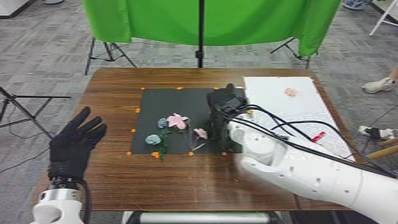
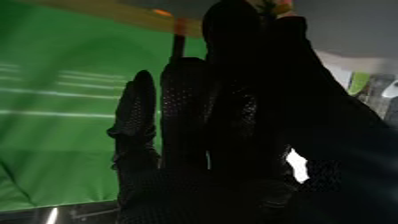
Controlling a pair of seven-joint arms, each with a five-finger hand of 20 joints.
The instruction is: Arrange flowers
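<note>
My black-fabric-gloved left hand (image 1: 75, 145) with fingers apart, my right (image 1: 226, 102) over the rectangular black mat (image 1: 161, 105), its grip I cannot tell, a pink-petalled flower (image 1: 178, 121) nearby.

On your tabletop (image 1: 178, 187), flowers (image 1: 178, 121) lie on the mat (image 1: 169, 101); right of it, your sheet (image 1: 266, 102) bears a blossom (image 1: 290, 92) towards its far end.

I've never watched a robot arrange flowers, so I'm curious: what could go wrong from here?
The right robot hand is over the black mat, near the smaller pink flower, and might knock it. The blue flowers lie close to the larger pink flower, so lifting one could perhaps drag another.
</note>
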